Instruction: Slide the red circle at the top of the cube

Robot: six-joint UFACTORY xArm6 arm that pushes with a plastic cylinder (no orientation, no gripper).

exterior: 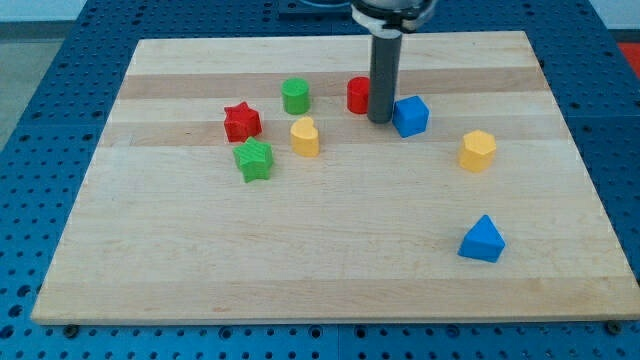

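The red circle [357,95] stands near the top middle of the wooden board [330,270], partly hidden by my rod. The blue cube [410,116] sits just to its right and a little lower. My tip [379,120] rests on the board between the two, touching or nearly touching the red circle's right side and close to the cube's left side.
A green cylinder [295,96] is left of the red circle. A red star [241,122], a green star [254,160] and a yellow heart-like block [305,137] lie further left. A yellow hexagon [478,151] and a blue triangle [483,240] are at the right.
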